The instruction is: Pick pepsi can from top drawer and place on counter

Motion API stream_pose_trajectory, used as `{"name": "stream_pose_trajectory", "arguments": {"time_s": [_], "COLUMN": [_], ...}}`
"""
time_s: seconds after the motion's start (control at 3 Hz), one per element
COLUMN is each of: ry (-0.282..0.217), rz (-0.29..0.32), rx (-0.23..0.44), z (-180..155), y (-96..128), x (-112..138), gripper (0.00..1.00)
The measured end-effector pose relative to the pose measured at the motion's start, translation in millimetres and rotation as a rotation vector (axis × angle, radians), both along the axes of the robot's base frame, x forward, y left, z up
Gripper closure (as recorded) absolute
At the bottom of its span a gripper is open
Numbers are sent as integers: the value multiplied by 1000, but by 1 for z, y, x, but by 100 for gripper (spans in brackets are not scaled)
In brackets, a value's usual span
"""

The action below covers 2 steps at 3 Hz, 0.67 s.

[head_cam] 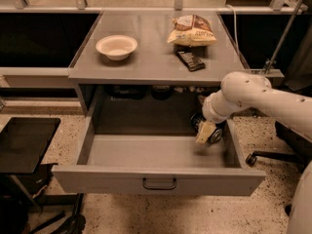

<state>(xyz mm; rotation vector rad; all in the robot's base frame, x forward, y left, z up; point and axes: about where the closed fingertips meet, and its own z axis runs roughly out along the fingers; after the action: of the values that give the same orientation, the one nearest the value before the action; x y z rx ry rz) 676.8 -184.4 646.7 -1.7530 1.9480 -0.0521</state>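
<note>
The top drawer (158, 182) stands pulled open below the counter (151, 57). My gripper (205, 131) reaches down into the drawer's right side, on the end of the white arm (253, 94) that comes in from the right. A small dark can with a silvery round end (215, 136), the pepsi can, lies right against the gripper on the drawer floor. It is mostly hidden by the gripper. I cannot tell whether the gripper holds it.
On the counter are a white bowl (117, 46), a chip bag (192, 30) and a dark rectangular bar (190, 60). A black side table (24, 143) stands at the left. A chair base (263, 155) is at the right.
</note>
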Motion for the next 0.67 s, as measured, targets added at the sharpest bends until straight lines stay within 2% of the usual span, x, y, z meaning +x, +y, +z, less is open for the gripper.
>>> {"name": "stream_pose_trajectory", "arguments": {"time_s": [0.67], "ry": [19], "rz": [7], "rx": [11], "z": [-6], "y": [0], "x": [3], "gripper": [0]}}
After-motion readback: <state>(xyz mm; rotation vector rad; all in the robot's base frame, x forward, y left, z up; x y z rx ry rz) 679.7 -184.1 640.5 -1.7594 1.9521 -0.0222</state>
